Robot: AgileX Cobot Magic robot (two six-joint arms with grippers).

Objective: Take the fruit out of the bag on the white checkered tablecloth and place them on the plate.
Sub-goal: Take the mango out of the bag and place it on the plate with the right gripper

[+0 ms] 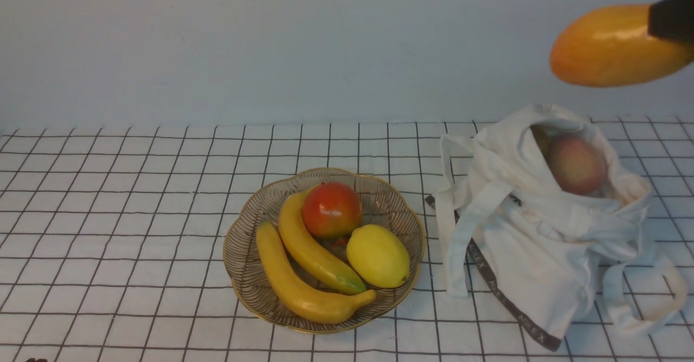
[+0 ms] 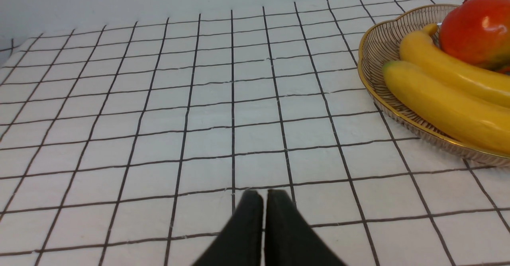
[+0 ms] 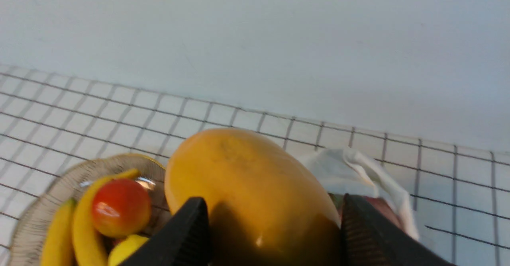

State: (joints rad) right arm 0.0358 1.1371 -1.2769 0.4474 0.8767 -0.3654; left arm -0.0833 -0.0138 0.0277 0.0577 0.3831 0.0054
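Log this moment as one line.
right tool: shut on mango, aloft | left tool: shut, empty | peach: in bag | plate: several fruits

- The tablecloth (image 1: 108, 188), plate (image 1: 241, 248) and bag (image 1: 542, 243) are being viewed from the robot's side, at middle distance, by the front camera.
- The tablecloth is being skimmed low by the left wrist camera, the plate's edge being shared with the front view.
- Plate and bag are being overlooked from high up, close behind the mango (image 3: 247, 194), by the right wrist camera.

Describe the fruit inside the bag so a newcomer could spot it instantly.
Find the white cloth bag slumped on the right of the checkered tablecloth. In its open mouth sits a round peach. It is matte and pinkish-red, unlike the glossy orange mango held in the air.
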